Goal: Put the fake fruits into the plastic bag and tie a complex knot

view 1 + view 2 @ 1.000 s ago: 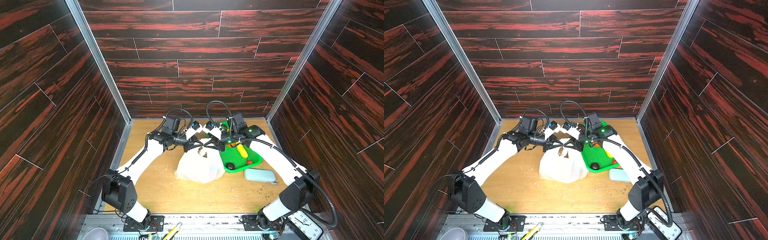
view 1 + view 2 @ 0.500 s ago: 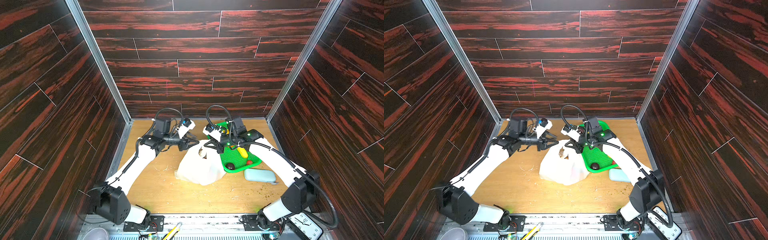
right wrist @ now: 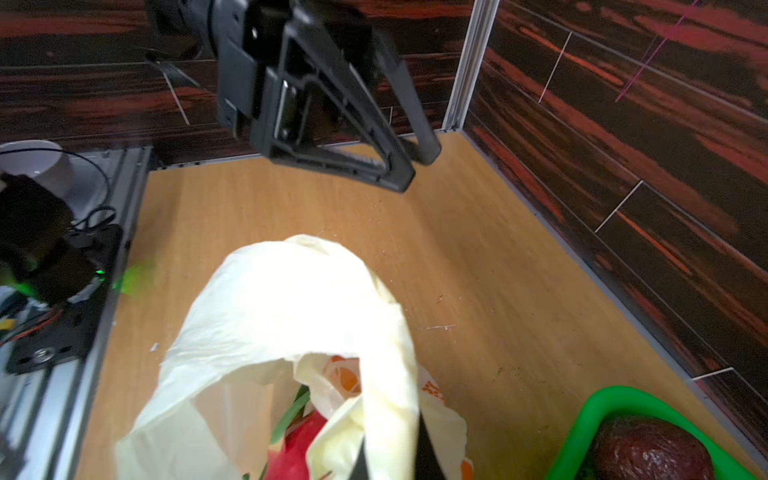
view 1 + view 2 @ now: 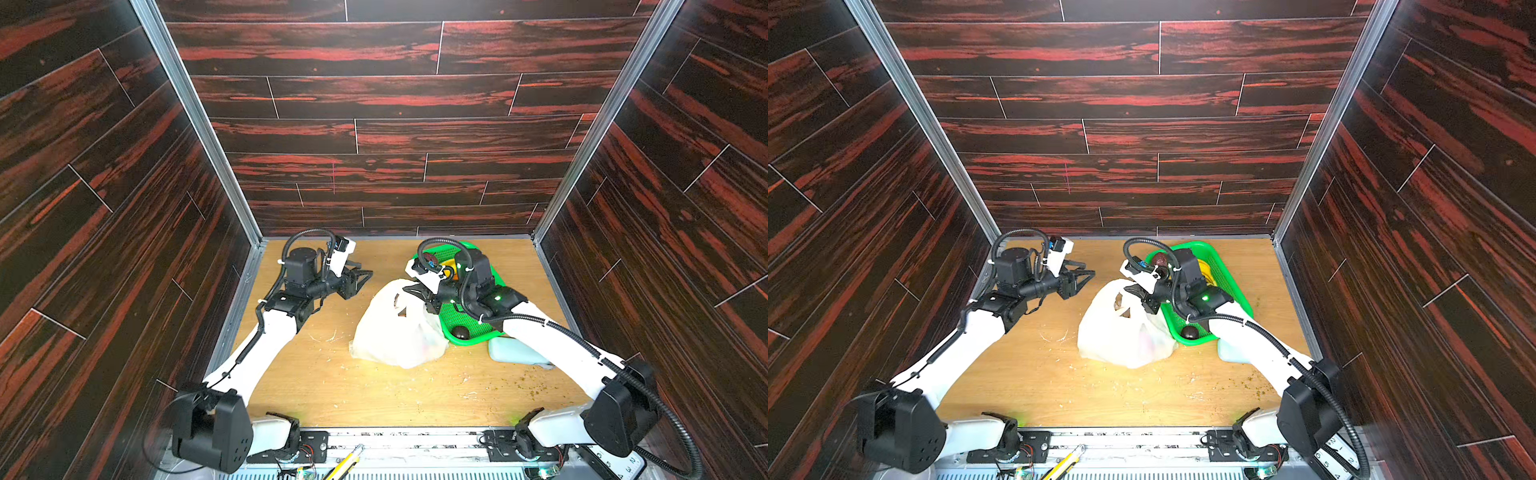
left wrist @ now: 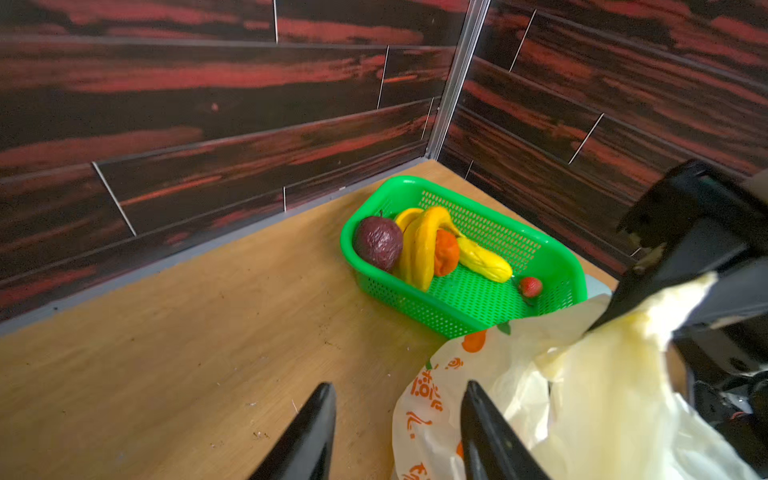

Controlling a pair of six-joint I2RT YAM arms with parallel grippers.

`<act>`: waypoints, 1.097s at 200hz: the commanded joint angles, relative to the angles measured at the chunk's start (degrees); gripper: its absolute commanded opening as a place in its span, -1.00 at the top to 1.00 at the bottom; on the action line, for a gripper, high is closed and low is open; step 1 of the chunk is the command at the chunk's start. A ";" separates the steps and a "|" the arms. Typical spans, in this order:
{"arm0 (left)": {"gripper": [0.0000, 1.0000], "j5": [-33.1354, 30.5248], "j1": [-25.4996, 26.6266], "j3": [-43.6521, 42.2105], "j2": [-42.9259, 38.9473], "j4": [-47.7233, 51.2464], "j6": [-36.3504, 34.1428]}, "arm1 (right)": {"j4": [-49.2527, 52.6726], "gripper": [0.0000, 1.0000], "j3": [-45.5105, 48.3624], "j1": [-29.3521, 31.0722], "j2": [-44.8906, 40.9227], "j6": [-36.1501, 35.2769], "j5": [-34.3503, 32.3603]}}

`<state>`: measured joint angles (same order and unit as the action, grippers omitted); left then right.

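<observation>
Plastic bag (image 4: 395, 332) (image 4: 1121, 332) stands slumped on the wooden table (image 4: 332, 395) at the centre of both top views, its upper edge drawn up toward the right. Right gripper (image 4: 411, 291) (image 4: 1136, 293) is closed tight on a strap of the bag's film; its wrist view shows the fingertips (image 3: 419, 449) pinched on the cream strip, and the left wrist view shows the same film held taut in that gripper (image 5: 648, 291). Through the bag's open mouth a pink dragon fruit (image 3: 299, 440) with green tips lies inside. Left gripper (image 4: 368, 276) (image 4: 1090, 276) hangs left of the bag and clear of it in both top views, jaws apart, nothing between them — confirmed from the right wrist view (image 3: 417, 168). Green mesh basket (image 4: 469, 343) (image 5: 374, 195) sits just right of the bag, touching it. It holds a wrinkled dark purple fruit (image 5: 378, 245) (image 3: 648, 453) at the far end, with bananas (image 5: 424, 245), an orange (image 5: 446, 251) and another yellow fruit (image 5: 484, 259) beside it. A strawberry (image 5: 530, 286) lies apart toward the near end, and a small dark ball (image 4: 460, 331) shows at the near end in a top view. Pale blue pouch (image 4: 515, 351) lies on the table just below the basket, partly under the right arm.
</observation>
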<state>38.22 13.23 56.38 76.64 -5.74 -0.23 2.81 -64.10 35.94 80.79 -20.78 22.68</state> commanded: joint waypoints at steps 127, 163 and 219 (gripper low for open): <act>-0.08 22.94 3.76 -3.47 11.07 -20.86 -6.62 | -20.19 1.00 8.98 0.66 -4.12 5.75 -1.88; -0.10 24.94 4.85 -1.42 11.05 -12.50 -13.06 | -21.51 1.00 9.94 0.60 -4.33 5.80 -2.09; -0.09 24.81 6.78 0.87 12.73 -16.77 -10.33 | -21.79 1.00 10.87 0.60 -4.70 6.36 0.53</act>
<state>61.08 19.31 55.64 88.27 -19.88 -10.55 -17.45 -54.08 36.27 78.52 -15.03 21.65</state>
